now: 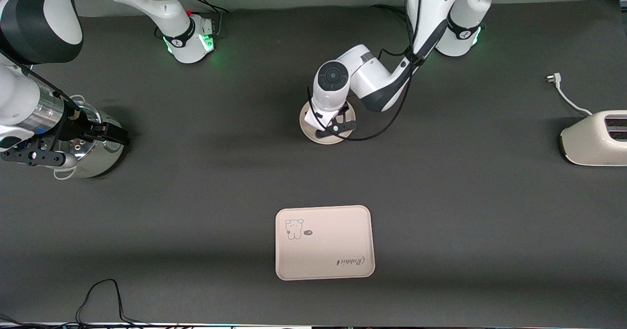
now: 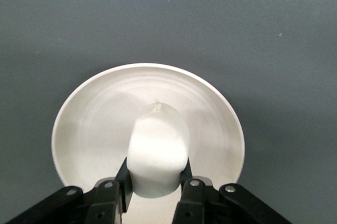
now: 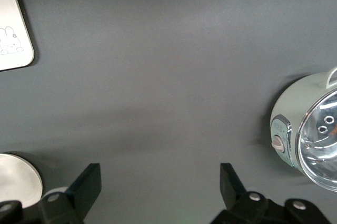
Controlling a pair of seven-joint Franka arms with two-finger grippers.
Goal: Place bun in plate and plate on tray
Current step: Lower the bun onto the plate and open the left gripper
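The round cream plate (image 1: 331,140) lies mid-table, farther from the front camera than the tray (image 1: 324,243). My left gripper (image 1: 338,126) is low over the plate and hides the bun in the front view. In the left wrist view the left gripper (image 2: 156,174) is shut on the off-white bun (image 2: 158,145), over the plate's middle (image 2: 95,124). I cannot tell whether the bun touches the plate. My right gripper (image 1: 115,135) waits, open and empty, beside the pot at the right arm's end; its fingers (image 3: 87,184) stand wide apart. The tray's corner (image 3: 13,29) shows there too.
A pale pot with a glass lid (image 1: 93,157) stands at the right arm's end and shows in the right wrist view (image 3: 310,134). A cream toaster (image 1: 595,138) with its plug and cord (image 1: 563,91) is on the left arm's side. A black cable (image 1: 103,294) lies by the front edge.
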